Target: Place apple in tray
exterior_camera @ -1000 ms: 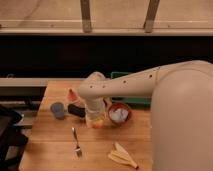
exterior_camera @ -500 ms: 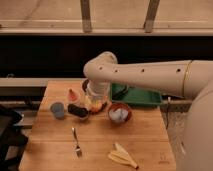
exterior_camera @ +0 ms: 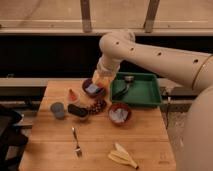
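Nearest, a banana peel (exterior_camera: 122, 157) and a fork (exterior_camera: 76, 141) lay on the wooden table (exterior_camera: 50, 150). Behind them the white arm (exterior_camera: 150, 50) reached in from the right, elbow high and wrist pointing down. Its gripper (exterior_camera: 100, 84) was shut, with no apple in it, above a reddish-brown bowl (exterior_camera: 93, 90), just left of the green tray (exterior_camera: 147, 93).

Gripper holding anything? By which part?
No apple, at most something thin, in the shut gripper above the bowl left of the tray; grip spot hidden.
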